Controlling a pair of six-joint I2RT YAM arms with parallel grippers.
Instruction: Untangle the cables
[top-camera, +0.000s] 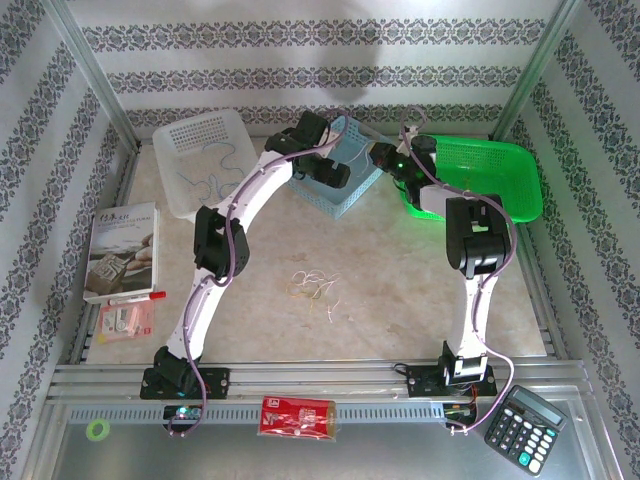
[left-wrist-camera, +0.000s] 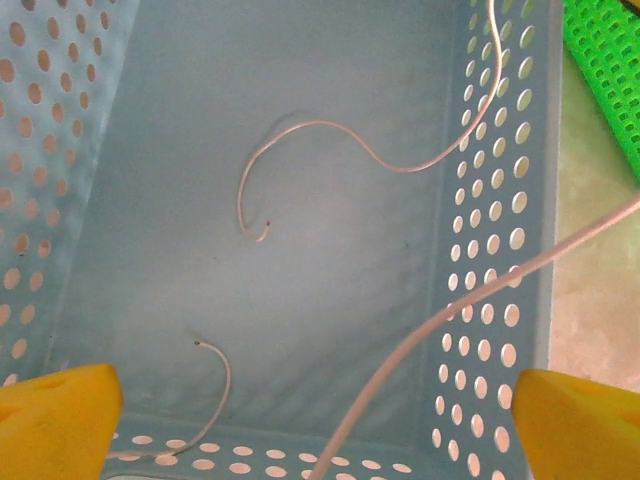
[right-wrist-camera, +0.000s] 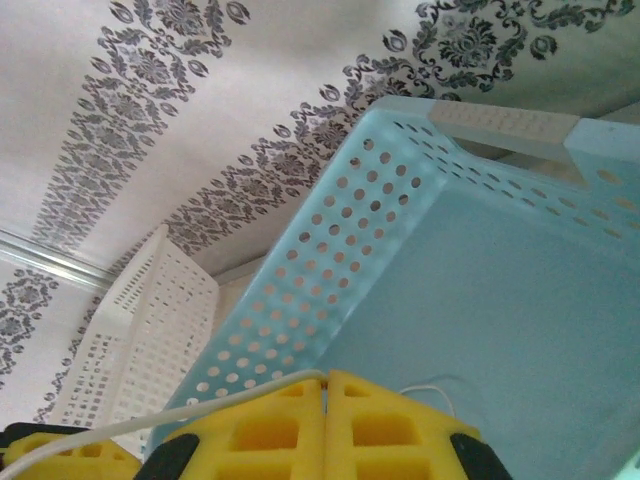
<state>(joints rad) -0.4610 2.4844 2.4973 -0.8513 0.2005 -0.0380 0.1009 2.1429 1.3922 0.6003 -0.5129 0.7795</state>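
Note:
A small tangle of thin pale and yellow-green cables (top-camera: 315, 285) lies on the table between the arms. My left gripper (top-camera: 335, 172) hangs over the blue perforated basket (top-camera: 345, 195); its yellow fingers (left-wrist-camera: 55, 420) stand wide open with nothing between them. Below it, a curly pale wire (left-wrist-camera: 330, 130) and a short one (left-wrist-camera: 222, 380) lie on the basket floor (left-wrist-camera: 200, 200). My right gripper (right-wrist-camera: 326, 378) is at the basket's right rim (top-camera: 383, 155), shut on a thin white cable (right-wrist-camera: 200, 408). That cable also crosses the left wrist view (left-wrist-camera: 470, 300).
A white basket (top-camera: 185, 135) holding thin dark wires (top-camera: 215, 170) stands back left, and a green basket (top-camera: 490, 175) back right. A book (top-camera: 122, 250) and a card pack (top-camera: 125, 320) lie at the left. A red packet (top-camera: 297, 415) and a calculator (top-camera: 525, 428) sit by the front rail.

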